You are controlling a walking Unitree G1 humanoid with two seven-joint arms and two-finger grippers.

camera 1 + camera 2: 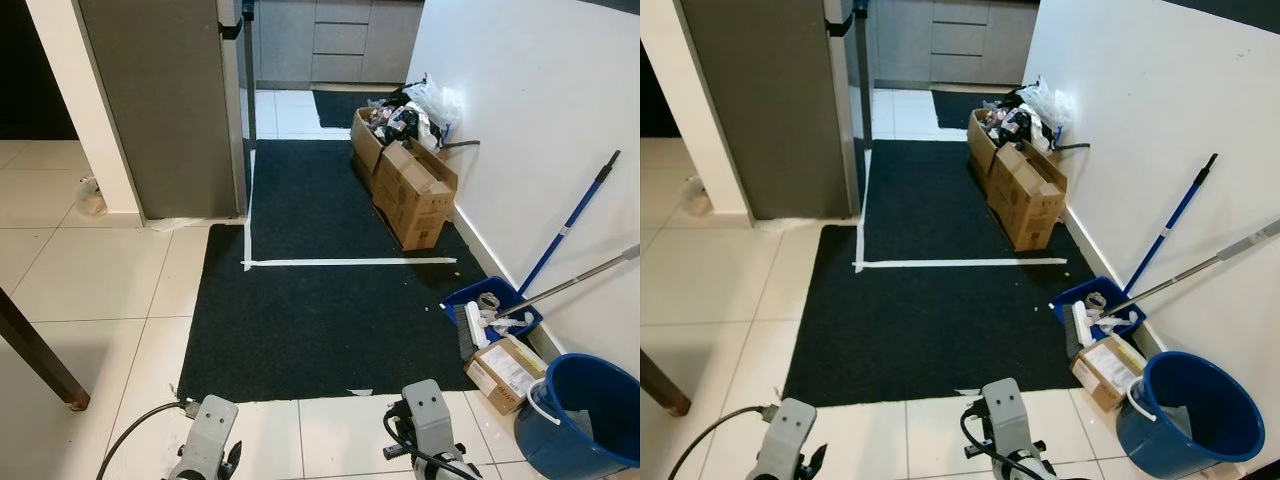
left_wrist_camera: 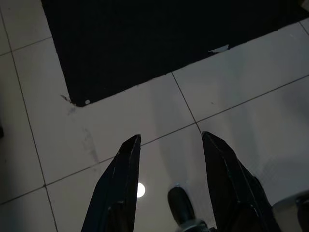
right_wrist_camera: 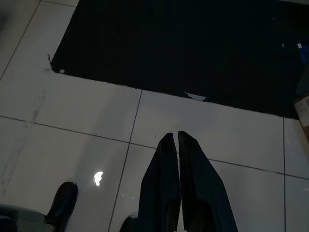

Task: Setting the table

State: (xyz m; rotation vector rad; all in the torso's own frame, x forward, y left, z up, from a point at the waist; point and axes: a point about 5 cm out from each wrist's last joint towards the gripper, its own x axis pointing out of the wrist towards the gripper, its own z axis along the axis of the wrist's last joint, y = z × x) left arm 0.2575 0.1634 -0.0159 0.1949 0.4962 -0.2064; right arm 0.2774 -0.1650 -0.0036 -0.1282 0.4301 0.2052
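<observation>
No tableware is in sight. I face a black floor mat [image 1: 320, 300] on white tiles, leading toward a kitchen. Both silver wrists hang low at the bottom of the head views, left arm [image 1: 205, 440] and right arm [image 1: 432, 425]. My left gripper [image 2: 171, 145] points down at the tiles, its two black fingers spread apart and empty. My right gripper [image 3: 173, 137] also points at the tiles near the mat's edge, its fingers pressed together with nothing between them.
Cardboard boxes [image 1: 410, 185] stand along the right wall, one full of clutter. A blue bucket [image 1: 585, 415], a blue dustpan [image 1: 492, 305], a small box [image 1: 503, 370] and mop handles crowd the right. A grey fridge [image 1: 165, 100] stands left; a dark table leg [image 1: 35, 355] is near left.
</observation>
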